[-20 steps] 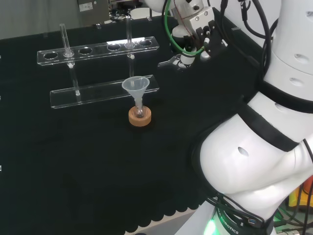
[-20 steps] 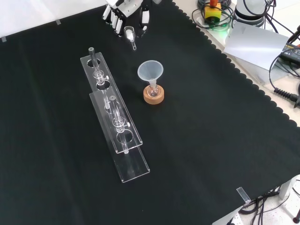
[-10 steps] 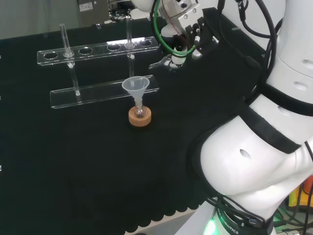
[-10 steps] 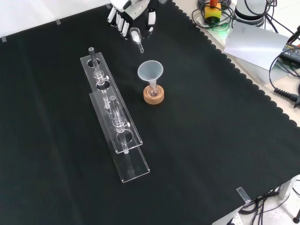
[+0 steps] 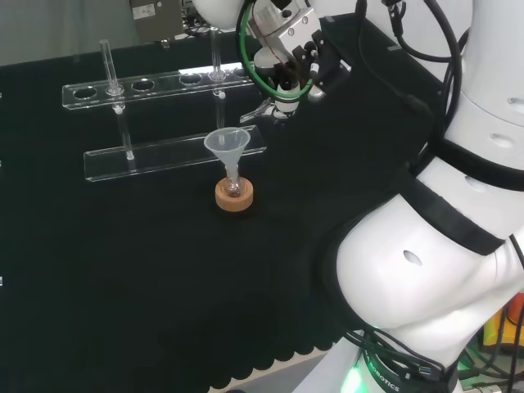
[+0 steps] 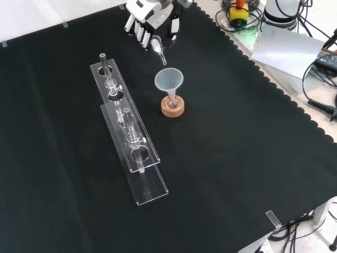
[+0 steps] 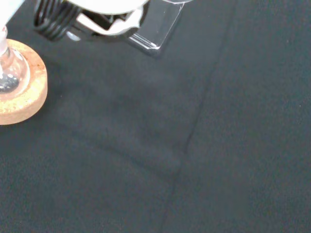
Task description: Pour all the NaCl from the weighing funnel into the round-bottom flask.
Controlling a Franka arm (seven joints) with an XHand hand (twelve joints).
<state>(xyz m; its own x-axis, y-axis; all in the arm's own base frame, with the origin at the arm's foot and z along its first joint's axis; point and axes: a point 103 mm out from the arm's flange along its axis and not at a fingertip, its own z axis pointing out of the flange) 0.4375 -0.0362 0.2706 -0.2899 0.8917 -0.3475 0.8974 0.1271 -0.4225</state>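
the hand (image 6: 150, 16) hangs above the black cloth (image 6: 237, 137) at the top of the front view, fingers curled down and pinching a small clear weighing funnel (image 6: 157, 46), whose narrow stem slants down toward the wide funnel below it. in the head view the hand (image 5: 286, 70) sits just up and right of that funnel, with the weighing funnel (image 5: 266, 108) jutting out beneath it. whether the weighing funnel holds any powder cannot be told.

a translucent conical funnel (image 6: 168, 80) stands stem-down in the neck of the round-bottom flask (image 6: 172, 101). the flask is small, clear and round-bellied and rests in a tan cork ring (image 6: 172, 108). in the wrist view the cork ring (image 7: 22, 92) shows a grainy surface with the glass bulb (image 7: 12, 73) seated in it.

beside the flask, to its left in the front view, a long clear acrylic test-tube rack (image 6: 126, 137) of two tiers on thin posts lies along the cloth. its upper plate has a row of round holes, all of them empty. in the head view the rack (image 5: 164, 82) lies behind the flask. one clear corner of its base (image 7: 155, 26) shows in the wrist view.

the cloth is matte, with a scalloped edge (image 6: 295, 95) at the right of the front view. the arm's white links (image 5: 442, 246) stand at the right of the head view, clear of the flask.
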